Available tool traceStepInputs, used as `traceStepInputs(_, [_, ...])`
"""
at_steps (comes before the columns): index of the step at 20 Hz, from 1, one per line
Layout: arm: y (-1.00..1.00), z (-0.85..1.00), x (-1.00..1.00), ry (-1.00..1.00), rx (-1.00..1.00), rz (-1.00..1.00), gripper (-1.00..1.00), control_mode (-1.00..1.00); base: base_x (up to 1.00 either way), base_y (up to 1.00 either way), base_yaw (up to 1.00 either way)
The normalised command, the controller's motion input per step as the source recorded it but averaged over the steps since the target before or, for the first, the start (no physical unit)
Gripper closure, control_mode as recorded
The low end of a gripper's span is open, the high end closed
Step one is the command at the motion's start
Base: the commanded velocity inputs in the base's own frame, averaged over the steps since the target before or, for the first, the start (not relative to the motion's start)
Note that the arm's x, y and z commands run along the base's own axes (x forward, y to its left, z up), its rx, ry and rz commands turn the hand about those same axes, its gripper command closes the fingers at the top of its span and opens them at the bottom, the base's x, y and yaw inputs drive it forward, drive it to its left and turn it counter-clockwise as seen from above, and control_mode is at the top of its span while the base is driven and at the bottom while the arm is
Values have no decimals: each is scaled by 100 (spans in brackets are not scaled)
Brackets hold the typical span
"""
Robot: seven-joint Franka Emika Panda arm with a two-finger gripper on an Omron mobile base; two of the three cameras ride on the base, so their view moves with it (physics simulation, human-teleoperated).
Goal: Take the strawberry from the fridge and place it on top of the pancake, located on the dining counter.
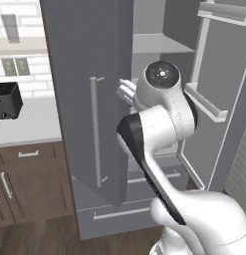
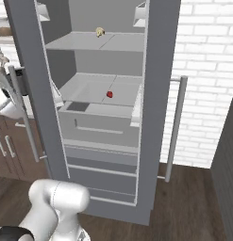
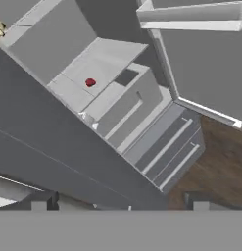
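Note:
The fridge [image 2: 160,94] stands with both doors swung open. The strawberry [image 2: 109,94], tiny and red, lies on the pale middle shelf above a drawer. In the hand view the strawberry [image 3: 90,82] sits up and to the left, well beyond my gripper [image 3: 120,206], whose two dark fingertips [image 3: 39,203] stand wide apart with nothing between them. In the left base view my arm's wrist [image 1: 162,74] hovers in front of the fridge [image 1: 84,99], between its open doors at shelf height. The pancake and the dining counter are out of view.
A small tan mushroom-like item [image 2: 100,32] rests on the upper shelf. The right door's shelves [image 1: 209,104] jut close to my arm. A black toaster [image 1: 6,99] stands on the white counter [image 1: 30,127] left of the fridge, above brown cabinets.

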Motion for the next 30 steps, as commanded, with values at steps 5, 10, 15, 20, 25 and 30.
traceStepInputs(5, [-100, 0, 28, 9, 71, 15, -100, -100, 0, 0, 0])
traceStepInputs(10, [-71, 3, 73, 13, 45, 11, -100, -100, 0, 0, 0])
traceStepInputs(15, [8, -14, 100, 4, 5, 29, -100, -100, 0, 0, 0])
traceStepInputs(20, [41, -40, 96, 0, 0, 30, -100, -100, 0, 0, 0])
traceStepInputs(25, [21, -41, 75, -8, 0, 14, -100, -100, 0, 0, 0])
traceStepInputs(30, [14, -39, 41, -15, 0, 3, -100, -100, 0, 0, 0])
